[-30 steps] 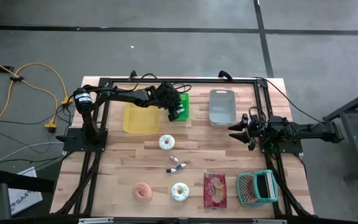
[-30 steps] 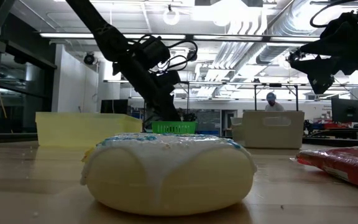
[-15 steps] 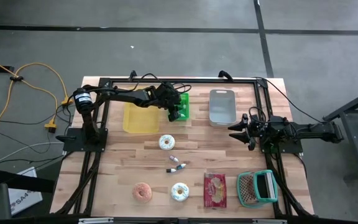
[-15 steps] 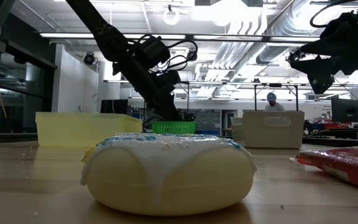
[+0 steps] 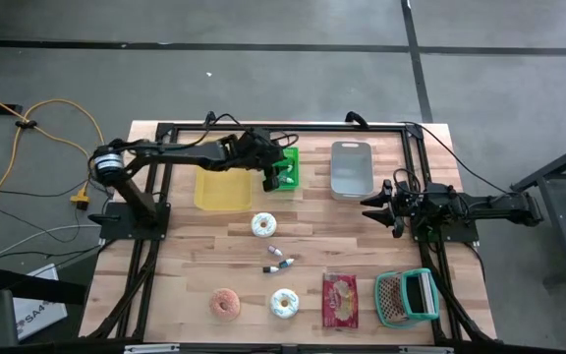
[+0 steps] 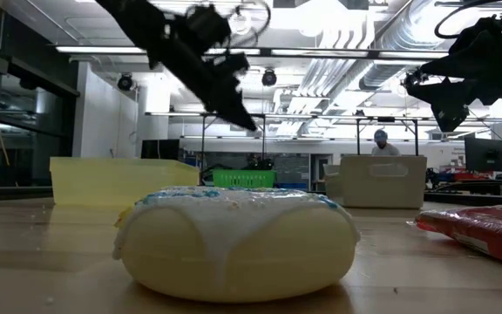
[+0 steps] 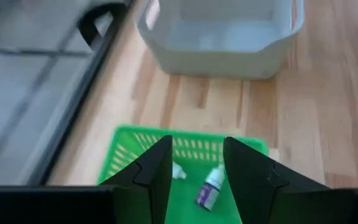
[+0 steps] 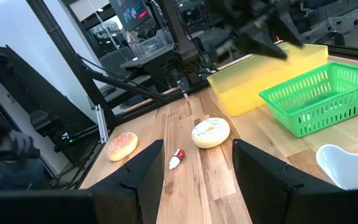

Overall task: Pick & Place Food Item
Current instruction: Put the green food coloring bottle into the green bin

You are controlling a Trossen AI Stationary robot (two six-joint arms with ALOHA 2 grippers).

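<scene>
The left gripper (image 5: pixel 270 177) hangs above the green basket (image 5: pixel 288 167) at the far side of the wooden table (image 5: pixel 195 265), its two dark fingers (image 7: pixel 154 171) parted with nothing between them. Seen from the left wrist, the basket floor holds a small purple-labelled dropper bottle (image 7: pixel 209 190) and a second small white item beside it, too small to tell what it is. Just beside the basket on the left arm's side sits the yellow bin (image 5: pixel 220 187), and on the other side, a little apart, the grey bin (image 5: pixel 352 168). The right gripper (image 5: pixel 373 207) waits in the air near the grey bin, over the right part of the table, its fingers (image 8: pixel 140 174) also spread and empty. The food items lie nearer the front edge: a white-iced doughnut (image 5: pixel 263 225) in the middle of the table, a pink doughnut (image 5: pixel 226 303) with sprinkles, another iced doughnut with blue sprinkles (image 5: pixel 284 303) close to the low camera, and a red snack packet (image 5: pixel 340 300). Three small bottles (image 5: pixel 279 258) lie on the boards between the doughnuts. A teal basket (image 5: pixel 406 296) stands near the front right corner. A person shows far behind the table in the low view.
</scene>
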